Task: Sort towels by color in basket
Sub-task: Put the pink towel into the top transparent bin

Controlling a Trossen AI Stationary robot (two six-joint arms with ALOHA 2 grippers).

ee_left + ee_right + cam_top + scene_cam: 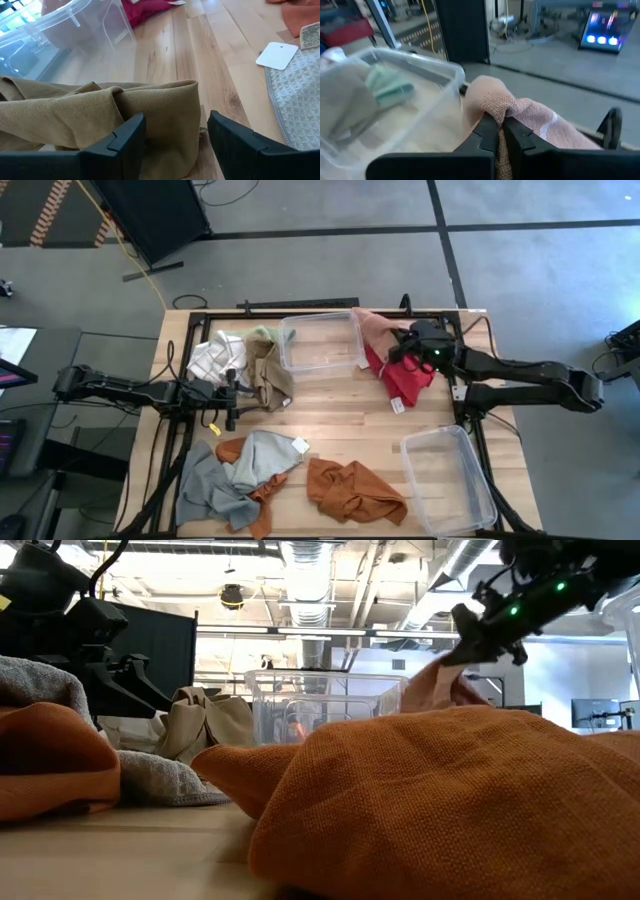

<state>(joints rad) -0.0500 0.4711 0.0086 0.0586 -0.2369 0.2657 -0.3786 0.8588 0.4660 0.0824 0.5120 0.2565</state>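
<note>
Right gripper [501, 131] is pinched shut on a fold of the pink towel [530, 117], at roughly 1 o'clock on the table in the high view, just beside the right wall of the clear bin [322, 343] at 12 o'clock. The red towel [405, 380] lies under and beside it.

Left gripper [175, 137] stands open at about 9 o'clock, fingers straddling the edge of the tan towel [100, 112] without closing on it.

Step in hand, as a judgement: the right arm has the pink towel gripped and is at the lift stage of a transfer to a bin. The next move calls for raising it clear of the red towel so only one cloth comes up, then carrying it over a bin rim and letting go. Which bin takes which colour cannot be told.

Other towels:
- white-checked towel [213, 358] and pale green towel [264, 334] at 10 to 11 o'clock
- grey towel [205, 490] and a lighter grey-green towel [262, 458] at 7 o'clock
- rust towel [352, 490] at 6 o'clock

A second clear bin [447, 478] sits at 4 o'clock.

Surface: a light wood plank table [350, 420] on a black frame. Room: grey concrete floor, a yellow cable [130, 255] at upper left, exposed ducting and monitors in the low view.
</note>
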